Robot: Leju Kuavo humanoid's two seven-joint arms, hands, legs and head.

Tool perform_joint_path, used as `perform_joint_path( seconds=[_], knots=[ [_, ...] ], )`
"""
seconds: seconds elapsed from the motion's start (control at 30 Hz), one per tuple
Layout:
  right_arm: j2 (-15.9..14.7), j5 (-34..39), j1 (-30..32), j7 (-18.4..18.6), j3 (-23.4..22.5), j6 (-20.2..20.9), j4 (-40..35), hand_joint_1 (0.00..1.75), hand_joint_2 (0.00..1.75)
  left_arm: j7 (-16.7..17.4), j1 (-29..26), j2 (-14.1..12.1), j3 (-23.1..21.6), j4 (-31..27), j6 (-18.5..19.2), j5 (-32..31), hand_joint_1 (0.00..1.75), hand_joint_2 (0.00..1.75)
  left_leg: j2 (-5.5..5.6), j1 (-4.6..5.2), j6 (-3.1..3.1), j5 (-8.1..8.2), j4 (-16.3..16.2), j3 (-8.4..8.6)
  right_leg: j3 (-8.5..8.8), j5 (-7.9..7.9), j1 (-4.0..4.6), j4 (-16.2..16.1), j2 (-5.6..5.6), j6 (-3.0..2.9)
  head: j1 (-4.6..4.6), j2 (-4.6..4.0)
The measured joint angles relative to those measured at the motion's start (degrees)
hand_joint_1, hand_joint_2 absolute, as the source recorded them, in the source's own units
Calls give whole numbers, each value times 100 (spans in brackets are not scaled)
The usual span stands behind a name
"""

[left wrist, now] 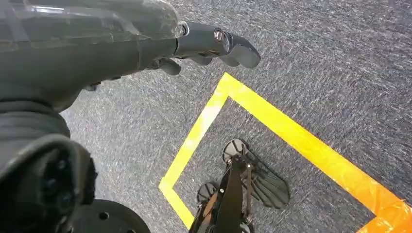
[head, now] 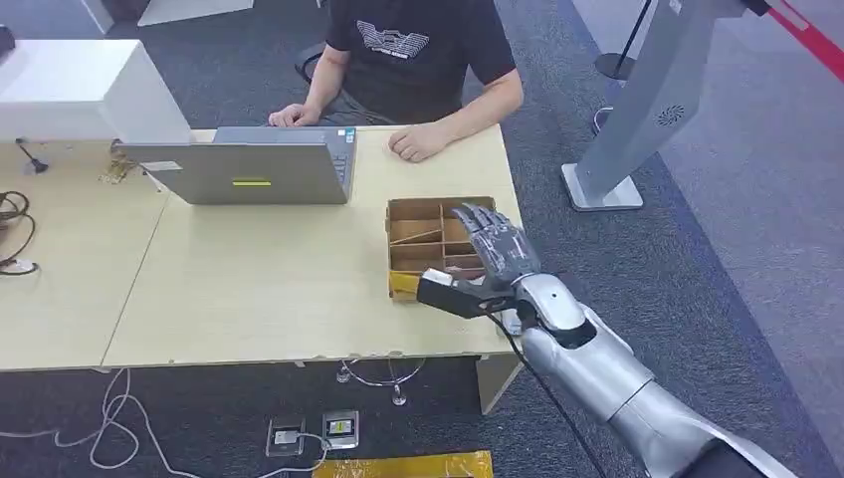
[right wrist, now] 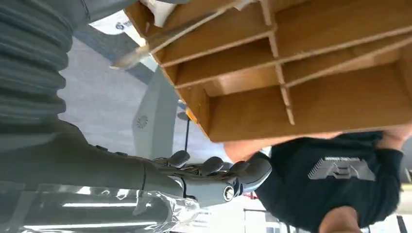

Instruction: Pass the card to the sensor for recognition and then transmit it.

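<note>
My right hand [head: 495, 246] reaches flat over a brown cardboard box with dividers [head: 413, 214] at the table's right end, fingers stretched out and holding nothing. A small white piece, possibly the card [head: 435, 276], shows at the box's near edge just under the hand. In the right wrist view the divided box [right wrist: 311, 97] is close ahead, a white printed piece [right wrist: 119, 23] sits at its corner, and the fingers [right wrist: 218, 170] lie straight, apart from the thumb. My left hand [left wrist: 214, 43] hangs over grey carpet, fingers extended and empty.
A person in a black T-shirt [head: 413, 50] sits across the wooden table [head: 249, 289] behind a grey laptop [head: 249, 169], hands resting on the tabletop. A white box [head: 90, 90] and cables lie at the far left. A grey stand [head: 637, 119] rises on the right. Two small devices [head: 314, 433] lie on the floor.
</note>
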State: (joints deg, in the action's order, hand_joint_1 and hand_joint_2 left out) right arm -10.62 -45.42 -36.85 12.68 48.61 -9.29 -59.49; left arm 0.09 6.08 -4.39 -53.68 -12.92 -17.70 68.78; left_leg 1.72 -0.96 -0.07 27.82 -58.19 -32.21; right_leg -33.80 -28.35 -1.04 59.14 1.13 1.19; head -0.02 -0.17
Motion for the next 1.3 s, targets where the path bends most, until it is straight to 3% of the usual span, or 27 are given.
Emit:
perform_joint_path(
  seconds=[1.07,1.1,1.3],
  knots=[
    [13,258,-15,-452,35,-367,599,0,175,0,2,-2,-26,0,20,7,0,0,1,0,0,0,0,-1,1,0,0,0,0,0,0,0],
    [15,258,-15,-459,37,-378,603,7,175,0,2,-2,-26,0,20,7,0,0,1,0,0,0,0,-1,1,0,0,0,0,0,0,0],
    [37,284,-15,-520,50,-398,640,0,175,0,3,-2,-26,0,17,7,0,0,1,0,0,0,0,-1,1,0,0,0,-1,0,0,0]
  ],
)
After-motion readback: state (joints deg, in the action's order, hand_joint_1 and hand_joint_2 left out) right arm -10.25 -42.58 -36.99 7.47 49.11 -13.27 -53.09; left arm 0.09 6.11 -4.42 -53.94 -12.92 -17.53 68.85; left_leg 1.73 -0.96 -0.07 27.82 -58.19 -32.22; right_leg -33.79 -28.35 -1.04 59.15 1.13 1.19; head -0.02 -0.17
